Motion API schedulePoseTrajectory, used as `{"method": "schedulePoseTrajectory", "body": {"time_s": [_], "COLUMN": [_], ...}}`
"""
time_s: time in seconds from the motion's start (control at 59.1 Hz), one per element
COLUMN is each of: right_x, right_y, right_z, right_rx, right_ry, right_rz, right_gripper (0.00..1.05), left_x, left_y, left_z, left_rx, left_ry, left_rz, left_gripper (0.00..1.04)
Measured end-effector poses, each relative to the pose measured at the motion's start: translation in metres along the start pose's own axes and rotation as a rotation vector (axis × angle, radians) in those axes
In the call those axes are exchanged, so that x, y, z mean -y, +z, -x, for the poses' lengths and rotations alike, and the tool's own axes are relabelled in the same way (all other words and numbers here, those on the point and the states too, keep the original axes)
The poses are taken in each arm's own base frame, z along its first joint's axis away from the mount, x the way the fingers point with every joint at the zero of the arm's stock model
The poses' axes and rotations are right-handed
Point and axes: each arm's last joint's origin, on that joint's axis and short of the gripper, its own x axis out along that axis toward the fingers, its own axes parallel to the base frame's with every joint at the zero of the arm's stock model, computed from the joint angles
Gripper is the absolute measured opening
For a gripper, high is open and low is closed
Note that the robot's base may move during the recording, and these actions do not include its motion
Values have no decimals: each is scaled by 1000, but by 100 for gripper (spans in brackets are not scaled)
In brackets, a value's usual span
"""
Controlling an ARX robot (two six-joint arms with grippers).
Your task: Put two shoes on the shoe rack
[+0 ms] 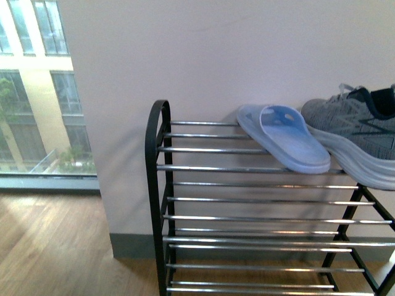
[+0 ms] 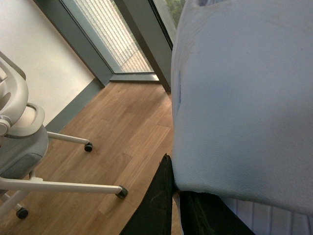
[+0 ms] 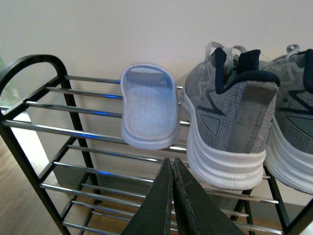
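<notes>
The shoe rack [image 1: 155, 148] stands against the wall, with a black frame and chrome bars. A pale blue slide sandal [image 1: 284, 140] lies on its top shelf, and a grey knit sneaker [image 1: 355, 132] sits to its right. In the right wrist view the same sandal [image 3: 149, 110] rests beside two grey sneakers [image 3: 230, 122] [image 3: 296, 132] on the rack [image 3: 29, 62]. My right gripper [image 3: 172, 164] is shut and empty just in front of the top shelf. My left gripper [image 2: 173, 188] is shut on the edge of another pale blue slide sandal [image 2: 244, 98], held above the floor. Neither arm shows in the front view.
A white-legged office chair [image 2: 22, 142] on casters stands on the wood floor [image 2: 127, 127] near the left arm. A tall window [image 1: 37, 92] lies left of the rack. The left half of the top shelf [image 1: 203, 135] holds nothing.
</notes>
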Motion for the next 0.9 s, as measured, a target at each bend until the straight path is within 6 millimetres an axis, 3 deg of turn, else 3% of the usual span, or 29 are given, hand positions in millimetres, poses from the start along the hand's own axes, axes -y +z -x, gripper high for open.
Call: {"method": "schedulePoseTrajectory", "body": {"time_s": [0.101,0.676,0.812,0.896], "right_x": [0,0,0,0], "right_y": [-3,-3,-3,-3], "right_z": [10,14,14,14], "right_rx": [-1,6,6,6], "right_ry": [0,0,0,0], "right_rz": [0,0,-1,-1], "right_gripper": [2,94,95,95], "left_x": [0,0,0,4], "left_y": [0,0,0,2], "left_z": [0,0,0,2], "left_rx": [0,0,3,-15], "left_ry": [0,0,-8,-219], "left_rz": [0,0,3,157], "left_gripper": [2,2,2,2]}}
